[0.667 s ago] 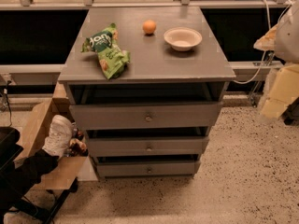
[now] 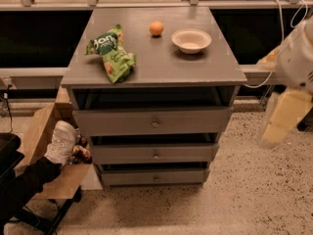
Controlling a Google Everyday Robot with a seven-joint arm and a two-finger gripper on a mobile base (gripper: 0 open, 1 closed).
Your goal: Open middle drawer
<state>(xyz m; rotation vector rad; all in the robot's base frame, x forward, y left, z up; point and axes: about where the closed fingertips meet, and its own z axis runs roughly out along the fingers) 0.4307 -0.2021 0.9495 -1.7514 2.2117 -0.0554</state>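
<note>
The grey cabinet (image 2: 146,62) has three drawer fronts, one above the other. The middle drawer (image 2: 122,154) has a low flat front with a small round knob (image 2: 156,155) at its centre. It sits flush with the drawers above and below. The top drawer (image 2: 112,122) has a taller front and the bottom drawer (image 2: 127,177) has the smallest. My gripper (image 2: 285,115), pale yellow on a white arm, hangs in the air at the right edge. It is right of the cabinet, higher than the cabinet top, and touches nothing.
A green chip bag (image 2: 111,53), an orange (image 2: 156,28) and a white bowl (image 2: 191,40) lie on the cabinet top. A cardboard box (image 2: 39,136) and a person's leg with a white shoe (image 2: 61,142) are on the left. Cables (image 2: 281,28) hang at the right, above speckled floor (image 2: 244,190).
My arm and gripper at the right have moved down and a little left. The drawers and the things on the cabinet top have not moved.
</note>
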